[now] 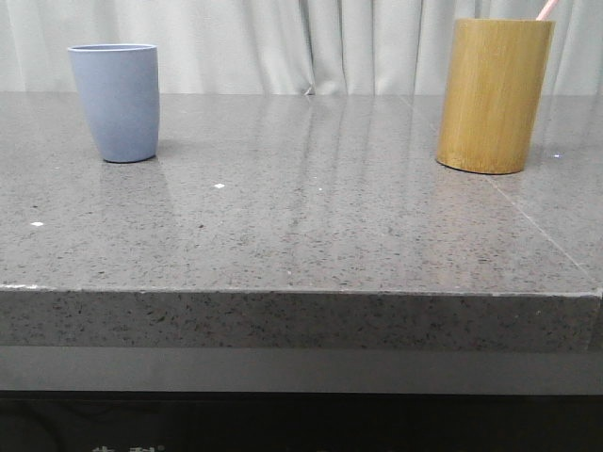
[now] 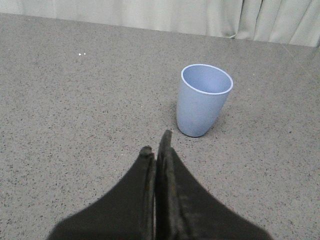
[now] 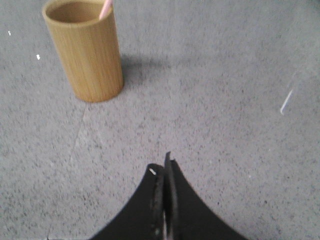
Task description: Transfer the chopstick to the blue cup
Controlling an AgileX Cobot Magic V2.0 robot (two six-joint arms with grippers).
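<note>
we find the chopstick (image 1: 546, 8) standing in the tall bamboo holder (image 1: 494, 96) at the far right of the desk (image 1: 301, 235), only its pink tip showing above the rim, leaning against the holder's edge. we judge it sits there because the holder is its starting place and nothing has lifted it yet. from the right wrist camera the same tip (image 3: 105, 8) pokes out of the holder (image 3: 87, 52), which stands upright and well ahead of the right gripper (image 3: 166, 165).

the blue cup (image 1: 115, 102) stands upright at the far left, mouth open and nothing visible in it, well apart from the holder. we think that wide gap is why each arm faces one vessel.

the right gripper has its jaws pressed together, pinching nothing; we judge they must spread before taking the tip. the left gripper (image 2: 157, 147) also has its jaws pressed together, bare, near the blue cup (image 2: 202, 100) but not touching it. the task looks barely begun.
</note>
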